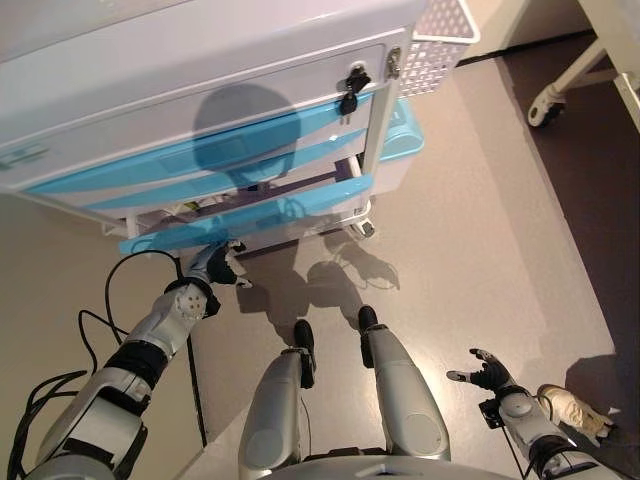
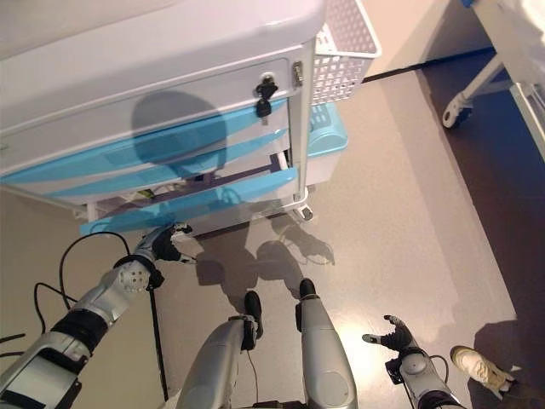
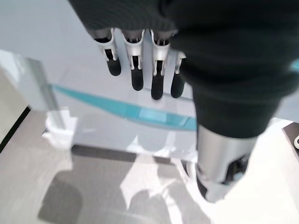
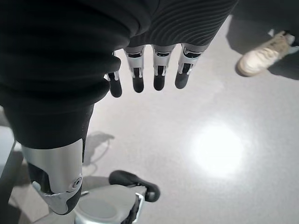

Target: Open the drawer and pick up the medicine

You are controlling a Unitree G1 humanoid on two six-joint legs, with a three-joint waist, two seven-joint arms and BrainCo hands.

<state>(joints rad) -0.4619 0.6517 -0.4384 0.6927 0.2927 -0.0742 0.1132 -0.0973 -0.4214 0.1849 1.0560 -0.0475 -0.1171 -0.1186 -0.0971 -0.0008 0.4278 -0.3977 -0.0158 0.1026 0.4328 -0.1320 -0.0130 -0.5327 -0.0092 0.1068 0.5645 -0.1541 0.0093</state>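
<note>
Below the drawer [image 1: 245, 218], left hand [image 1: 215, 262] reaches, fingers relaxed (seemingly empty).

No text, number, brand or sign can be read in any view. The drawer cart [image 1: 200, 110] has a small rectangular label patch on its upper blue drawer front [image 1: 215, 152], near the middle of that front, but nothing on it can be made out. The label holder on the blue drawer front [image 3: 154, 115] in the left wrist view is likewise unreadable.
</note>
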